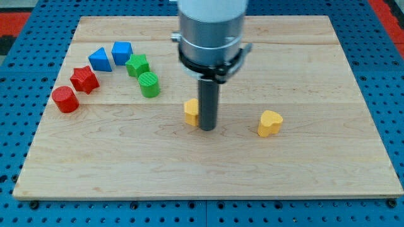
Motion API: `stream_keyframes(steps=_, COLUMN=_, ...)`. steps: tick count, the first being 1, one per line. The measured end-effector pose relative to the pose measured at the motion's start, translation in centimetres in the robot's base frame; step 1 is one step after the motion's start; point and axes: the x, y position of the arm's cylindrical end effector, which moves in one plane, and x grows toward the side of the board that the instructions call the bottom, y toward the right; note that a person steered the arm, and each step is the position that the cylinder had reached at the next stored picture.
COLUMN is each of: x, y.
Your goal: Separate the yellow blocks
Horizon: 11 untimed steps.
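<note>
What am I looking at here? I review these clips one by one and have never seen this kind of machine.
This is a single camera picture looking down at a wooden board on a blue pegboard. The large grey cylinder at the view's top is the end of a robot arm. It holds nothing: it ends in a dark rod, and my tip touches the board to push blocks. The tip stands right beside a yellow block, on its right side in the view. A second yellow block, heart-like in shape, lies apart, further to the view's right. At the view's upper left sit two red blocks, two blue blocks and two green blocks.
</note>
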Motion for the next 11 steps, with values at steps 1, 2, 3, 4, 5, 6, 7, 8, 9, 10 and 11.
stream_keyframes(steps=1, x=-1.2, y=-2.4)
stream_keyframes(steps=2, x=-1.3, y=3.4)
stream_keyframes(steps=3, x=-2.9, y=5.0)
stream_keyframes(steps=4, x=-2.9, y=0.3)
stream_keyframes(steps=5, x=-3.0, y=-4.9)
stream_keyframes(steps=6, x=-3.0, y=-8.3)
stream_keyframes(steps=7, x=-3.0, y=-9.4)
stream_keyframes(steps=8, x=-2.8, y=-9.4)
stream_keyframes(steps=9, x=-2.1, y=-13.0)
stream_keyframes(steps=10, x=-3.2, y=-17.2)
stream_keyframes(steps=11, x=-4.9, y=-17.0)
